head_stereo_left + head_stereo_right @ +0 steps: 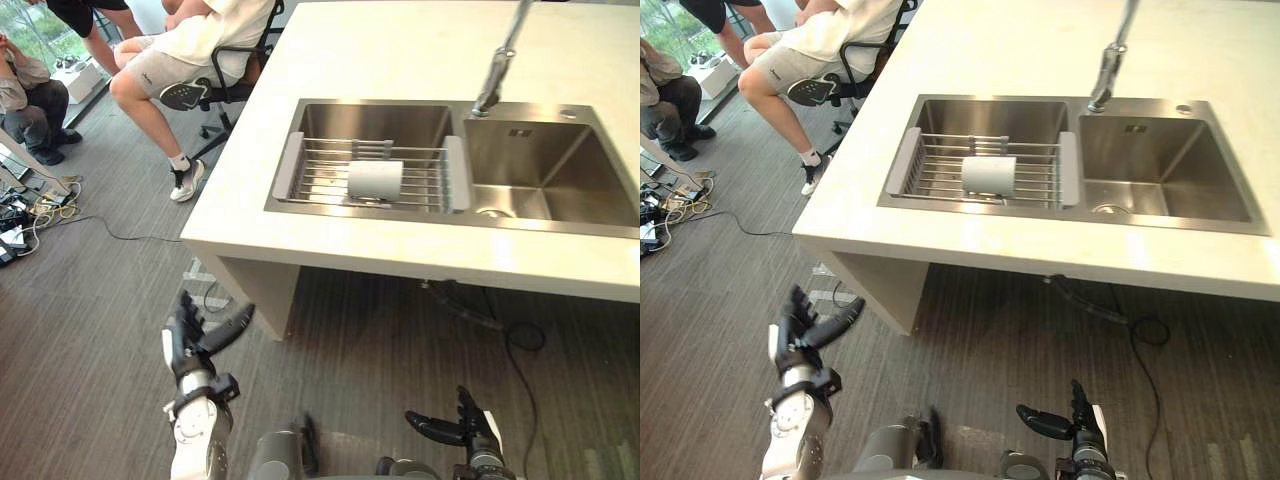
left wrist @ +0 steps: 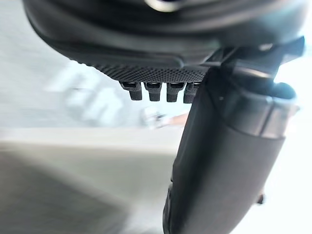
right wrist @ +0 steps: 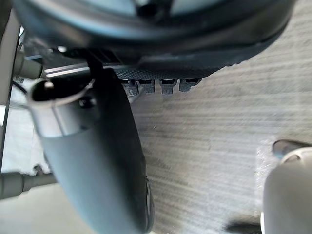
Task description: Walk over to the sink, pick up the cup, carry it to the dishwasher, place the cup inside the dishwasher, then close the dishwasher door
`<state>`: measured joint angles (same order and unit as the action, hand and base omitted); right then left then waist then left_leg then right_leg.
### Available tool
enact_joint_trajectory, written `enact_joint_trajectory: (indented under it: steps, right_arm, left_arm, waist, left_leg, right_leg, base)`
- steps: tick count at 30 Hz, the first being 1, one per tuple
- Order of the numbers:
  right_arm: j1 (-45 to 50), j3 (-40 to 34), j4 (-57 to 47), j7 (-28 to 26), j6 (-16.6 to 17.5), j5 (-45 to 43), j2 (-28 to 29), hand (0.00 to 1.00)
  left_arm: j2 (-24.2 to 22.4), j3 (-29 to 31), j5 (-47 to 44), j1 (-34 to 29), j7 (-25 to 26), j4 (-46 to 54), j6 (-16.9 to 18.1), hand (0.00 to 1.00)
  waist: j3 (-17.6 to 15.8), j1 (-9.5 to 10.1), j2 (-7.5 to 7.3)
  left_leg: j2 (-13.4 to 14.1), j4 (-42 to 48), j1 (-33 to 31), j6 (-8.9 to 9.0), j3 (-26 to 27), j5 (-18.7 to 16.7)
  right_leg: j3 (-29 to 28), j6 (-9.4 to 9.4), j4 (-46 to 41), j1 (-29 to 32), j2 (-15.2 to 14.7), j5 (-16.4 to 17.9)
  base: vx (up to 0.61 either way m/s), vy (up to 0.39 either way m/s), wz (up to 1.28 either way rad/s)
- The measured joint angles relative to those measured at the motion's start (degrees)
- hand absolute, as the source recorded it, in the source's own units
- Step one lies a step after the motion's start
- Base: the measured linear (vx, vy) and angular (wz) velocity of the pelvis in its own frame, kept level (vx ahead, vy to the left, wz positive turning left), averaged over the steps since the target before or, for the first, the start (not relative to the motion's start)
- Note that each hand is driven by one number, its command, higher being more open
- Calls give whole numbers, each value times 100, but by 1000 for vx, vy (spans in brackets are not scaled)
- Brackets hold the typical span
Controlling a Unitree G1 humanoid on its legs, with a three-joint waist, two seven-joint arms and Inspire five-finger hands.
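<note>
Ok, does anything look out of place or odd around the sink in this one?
Only the cup: it lies on its side on the wire rack in the sink's left basin, not upright. No spill or damage shows. The left robot hand and right robot hand are open, low before the counter.

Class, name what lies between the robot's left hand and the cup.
In the left eye view, the counter edge, the sink rim and the rack wires lie between the left hand and the cup.

White cup [image 1: 375,179] lies sideways on sink [image 1: 540,170] rack [image 1: 330,170]
</note>
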<state>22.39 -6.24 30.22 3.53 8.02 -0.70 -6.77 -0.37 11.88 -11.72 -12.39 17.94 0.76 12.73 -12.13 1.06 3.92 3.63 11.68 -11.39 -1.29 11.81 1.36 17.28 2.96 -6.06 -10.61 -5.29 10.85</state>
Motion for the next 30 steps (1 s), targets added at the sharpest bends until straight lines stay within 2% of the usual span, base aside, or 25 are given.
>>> enact_joint_trajectory:
  steps: [1, 3, 4, 5, 6, 7, 8, 10, 11, 12, 14, 15, 17, 18, 19, 21, 23, 25, 26, 27, 28, 30]
  right_arm:
    - [141, 56, -112, -57, -14, 40, 135, 100]
    - [258, 109, -253, -158, -10, 94, 249, 100]
    - [302, 202, -252, -222, -16, 105, 266, 100]
    - [332, 244, -237, -325, -25, 220, 271, 100]
    - [343, 244, -252, -370, -22, 222, 263, 100]
    - [346, 253, -254, -425, -6, 262, 242, 100]
    - [343, 250, -227, -461, -6, 302, 241, 100]
    - [343, 223, -217, -551, -7, 311, 199, 100]
    - [342, 197, -185, -569, -6, 310, 195, 100]
    - [336, 191, -166, -571, -6, 310, 183, 100]
    - [275, 183, -114, -614, -6, 307, 149, 100]
    - [258, 183, -113, -623, -6, 306, 136, 100]
    - [183, 201, -48, -640, 14, 285, 73, 100]
    - [89, 239, 41, -639, 12, 279, 50, 100]
    - [3, 269, 154, -623, -5, 271, -48, 100]
    - [-247, 231, 352, -573, -31, 209, -266, 100]
    - [-422, 196, 555, -422, -33, 190, -334, 100]
    - [-382, 211, 571, -344, -32, 188, -327, 100]
    - [-368, 216, 577, -309, -31, 178, -317, 100]
    - [-368, 214, 585, -302, -28, 164, -318, 100]
    - [-392, 214, 653, -292, -9, 84, -323, 100]
    - [-408, 212, 771, -293, -13, 18, -343, 100]
  left_arm:
    - [52, 107, 124, 12, 118, 376, 3, 100]
    - [63, 192, 357, 7, 236, 871, 5, 100]
    - [57, 208, 492, -53, 319, 1238, 5, 100]
    - [51, 207, 754, -108, 475, 1545, 6, 100]
    - [53, 210, 867, -123, 543, 1676, 7, 100]
    - [70, 202, 1005, -119, 646, 1963, 7, 100]
    - [132, 149, 1168, -115, 747, 2221, 18, 100]
    - [226, 46, 1394, -108, 825, 2425, 86, 100]
    - [273, -19, 1511, -95, 832, 2469, 122, 100]
    - [285, -87, 1535, -82, 832, 2475, 129, 100]
    - [284, -277, 1538, -6, 786, 2435, 128, 100]
    - [286, -342, 1537, 19, 765, 2403, 128, 100]
    - [318, -500, 1520, 135, 692, 2235, 134, 100]
    - [420, -642, 1506, 234, 664, 2098, 131, 100]
    - [413, -824, 1512, 259, 599, 2019, 130, 100]
    - [314, -1120, 1500, 258, 362, 1922, 122, 100]
    - [296, -1318, 1498, 325, 73, 1921, 126, 100]
    - [295, -1358, 1485, 414, -4, 1921, 130, 100]
    - [303, -1352, 1432, 470, -32, 1929, 149, 100]
    - [311, -1352, 1383, 481, -37, 1942, 156, 100]
    - [362, -1376, 1334, 508, -47, 1943, 190, 100]
    - [478, -1501, 1334, 589, -64, 1943, 204, 100]
  waist:
    - [49, -18, -153]
    - [23, 8, -256]
    - [5, 73, -288]
    - [6, 124, -290]
    - [8, 105, -291]
    - [22, 63, -318]
    - [51, -37, -367]
    - [62, -165, -349]
    - [118, -235, -323]
    - [131, -249, -300]
    - [129, -291, -285]
    - [126, -326, -275]
    - [122, -366, -246]
    - [149, -346, -313]
    - [169, -362, -272]
    - [242, -338, 91]
    - [259, -357, 303]
    - [254, -349, 302]
    - [250, -322, 274]
    - [262, -301, 268]
    - [281, -280, 262]
    - [285, -196, 259]
  left_leg:
    - [-154, 78, 14, -62, 23, -144]
    - [-252, 339, -53, -143, 52, -430]
    - [-269, 550, -21, -179, 153, -730]
    - [-294, 661, 135, -185, 251, -986]
    - [-333, 649, 249, -190, 276, -1063]
    - [-428, 554, 474, -206, 301, -1180]
    - [-525, 460, 690, -296, 290, -1221]
    - [-550, 316, 1026, -317, 229, -1267]
    - [-524, 181, 1203, -316, 165, -1264]
    - [-503, 124, 1273, -314, 147, -1262]
    - [-370, -2, 1501, -313, 61, -1262]
    - [-321, -8, 1527, -312, 31, -1263]
    - [-163, 1, 1567, -159, -24, -1272]
    - [-143, 76, 1567, 20, -44, -1346]
    - [-94, 111, 1644, 306, -166, -1563]
    - [146, 138, 1624, 390, -212, -1614]
    - [366, 726, 1434, 391, -382, -1613]
    - [539, 1508, 1194, 445, -444, -1572]
    - [640, 1990, 993, 581, -455, -1635]
    - [636, 2077, 901, 600, -437, -1674]
    - [563, 1948, 752, 517, -384, -1722]
    - [373, 1258, 654, 505, -401, -1688]
  right_leg:
    - [-95, -17, -6, -31, -180, 36]
    - [-332, 21, -103, -23, -308, 105]
    - [-512, 136, -387, 29, -403, 176]
    - [-629, 298, -983, 182, -539, 282]
    - [-667, 364, -1372, 292, -628, 323]
    - [-751, 457, -2355, 630, -823, 335]
    - [-835, 602, -3365, 996, -1020, 362]
    - [-756, 561, -4295, 1410, -1089, 394]
    - [-595, 437, -4401, 1596, -1042, 465]
    - [-535, 386, -4360, 1697, -1003, 497]
    - [-395, 120, -3931, 2036, -800, 653]
    - [-384, 62, -3774, 2123, -731, 685]
    - [-419, 5, -3071, 2398, -482, 689]
    - [-467, -31, -2243, 2414, -378, 228]
    - [-419, -262, -2026, 2393, -347, -135]
    - [-307, -341, -1795, 2264, -106, -86]
    - [-97, -449, -1449, 1884, 81, -29]
    - [57, -530, -1109, 1489, 201, -63]
    - [120, -588, -852, 1247, 254, -112]
    - [132, -595, -770, 1178, 258, -125]
    - [143, -581, -654, 1097, 234, -138]
    - [139, -551, -561, 1007, 172, -161]
  base:
    - [365, 180, 4]
    - [292, 141, 0]
    - [271, 144, -36]
    - [265, 142, -41]
    - [262, 145, -31]
    - [282, 136, -2]
    - [292, 123, 7]
    - [334, 61, 21]
    - [359, 24, 23]
    - [347, -21, 21]
    - [258, -93, 13]
    - [229, -166, 16]
    - [189, -186, 15]
    - [264, -282, 18]
    - [226, -241, 18]
    - [228, -210, 10]
    - [213, -243, 29]
    - [153, -171, 34]
    - [136, -114, 21]
    - [179, -125, 13]
    - [141, -74, 5]
    - [160, -26, 3]
